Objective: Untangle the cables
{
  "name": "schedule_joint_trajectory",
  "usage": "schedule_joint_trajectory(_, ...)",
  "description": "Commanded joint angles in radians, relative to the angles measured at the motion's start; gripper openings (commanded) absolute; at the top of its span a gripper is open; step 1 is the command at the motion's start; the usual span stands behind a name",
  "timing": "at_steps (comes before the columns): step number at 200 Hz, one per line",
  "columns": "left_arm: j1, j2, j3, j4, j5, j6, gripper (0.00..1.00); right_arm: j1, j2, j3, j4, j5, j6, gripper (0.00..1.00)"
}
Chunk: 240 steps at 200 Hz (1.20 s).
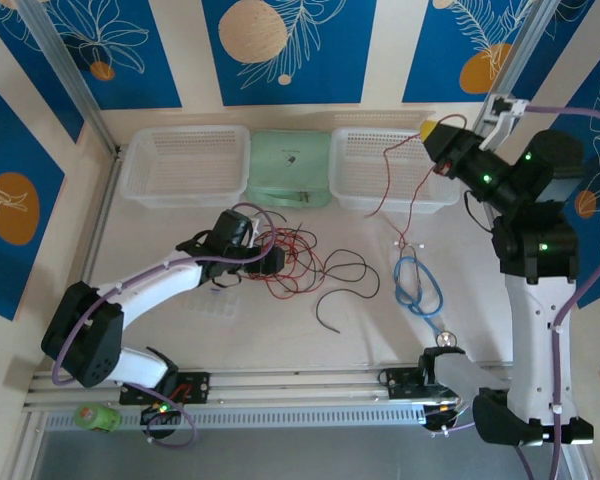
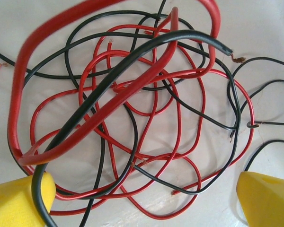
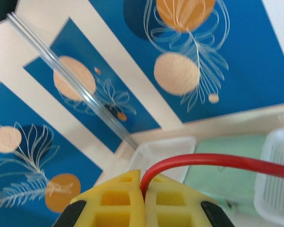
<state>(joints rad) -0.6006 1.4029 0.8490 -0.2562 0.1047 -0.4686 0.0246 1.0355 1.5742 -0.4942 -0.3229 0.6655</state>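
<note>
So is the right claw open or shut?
Shut. The right gripper has its yellow fingers pressed together, pinching a red cable that runs out between them.

**Red and Black on White**

We see the cables (image 2: 132, 86) in bright red and glossy black on an off-white table (image 1: 280, 340). The left gripper (image 2: 144, 196) and right gripper (image 3: 143, 184) are tipped in yellow. We note deep blue wall panels (image 3: 246, 61) with white leaf outlines and orange and peach discs, white mesh baskets (image 1: 185, 165), a mint-green box (image 1: 290, 165) and a light blue coiled cable (image 1: 418, 285).
</note>
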Motion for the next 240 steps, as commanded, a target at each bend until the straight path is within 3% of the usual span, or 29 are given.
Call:
schedule_joint_trajectory(1, -0.007, -0.009, 0.051, -0.050, -0.003, 0.028, 0.98, 0.036, -0.005, -0.055, -0.016, -0.074, 0.025, 0.00)
schedule_joint_trajectory(44, -0.008, -0.046, 0.041, -0.062, -0.042, 0.034, 0.98, 0.192, -0.016, -0.087, -0.004, -0.036, 0.007, 0.00)
schedule_joint_trajectory(72, -0.008, -0.063, 0.030, -0.057, -0.048, 0.033, 0.98, 0.231, -0.012, -0.026, 0.024, -0.016, -0.023, 0.00)
schedule_joint_trajectory(120, -0.008, -0.076, 0.019, -0.040, -0.061, 0.027, 0.98, 0.230, 0.097, 0.290, -0.038, 0.017, -0.132, 0.00)
schedule_joint_trajectory(182, -0.008, -0.071, 0.019, -0.033, -0.062, 0.018, 0.97, 0.209, 0.228, 0.573, 0.039, 0.223, -0.312, 0.00)
schedule_joint_trajectory(215, -0.008, -0.068, 0.019, -0.034, -0.062, 0.018, 0.97, 0.139, 0.355, 0.658, 0.132, 0.190, -0.301, 0.00)
schedule_joint_trajectory(240, -0.008, -0.067, 0.019, -0.031, -0.060, 0.015, 0.97, 0.098, 0.527, 0.845, 0.118, 0.149, -0.291, 0.00)
